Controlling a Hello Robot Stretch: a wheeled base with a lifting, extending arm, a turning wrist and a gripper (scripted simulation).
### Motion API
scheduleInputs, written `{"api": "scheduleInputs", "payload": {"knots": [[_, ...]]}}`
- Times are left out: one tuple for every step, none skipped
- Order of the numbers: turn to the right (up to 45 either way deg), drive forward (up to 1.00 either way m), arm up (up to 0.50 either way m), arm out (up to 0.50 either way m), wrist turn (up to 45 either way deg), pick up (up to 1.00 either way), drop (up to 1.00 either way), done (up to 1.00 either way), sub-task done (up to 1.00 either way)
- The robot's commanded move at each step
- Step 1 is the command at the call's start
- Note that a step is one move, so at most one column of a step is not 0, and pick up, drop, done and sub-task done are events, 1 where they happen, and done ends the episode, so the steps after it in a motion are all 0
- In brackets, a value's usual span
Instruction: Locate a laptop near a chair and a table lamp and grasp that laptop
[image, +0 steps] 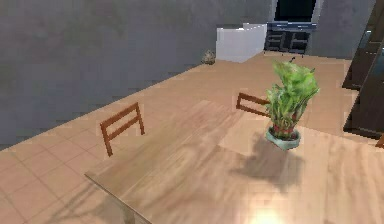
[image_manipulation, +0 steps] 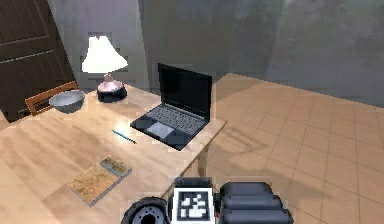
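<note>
black laptop (image_manipulation: 176, 108) is sitting lid-up on the table (image_manipulation: 45, 150), just right of the lamp (image_manipulation: 103, 60), a chair (image_manipulation: 46, 97) showing left of the lamp. the gripper (image_manipulation: 148, 213) is sitting across the table from the lamp, the laptop lying farther out; i cannot tell whether it is holding anything.

A light wooden counter (image_manipulation: 60, 150) fills the arm side view's left half. An open dark laptop (image_manipulation: 178, 110) sits at its right end, close to the edge, with the screen upright. Left of it, along the far edge, stands a table lamp (image_manipulation: 104, 62) with a white shade and a pink base, and just left of that a grey bowl (image_manipulation: 67, 100). A thin blue pen (image_manipulation: 123, 134) lies beside the laptop's base. A flat brown rectangular piece (image_manipulation: 100, 179) lies near the near edge. In the forward view a potted plant (image: 288, 105) stands on wood of the same kind.
</note>
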Motion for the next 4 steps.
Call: {"api": "scheduleInputs", "payload": {"knots": [[0.0,0.00,0.00,0.38,0.0,0.00,0.00,0.00,0.00],[0.0,0.00,0.00,0.00,45.0,0.00,0.00,0.00,0.00],[0.0,0.00,0.00,0.00,45.0,0.00,0.00,0.00,0.00],[0.0,0.00,0.00,0.00,45.0,0.00,0.00,0.00,0.00]]}}
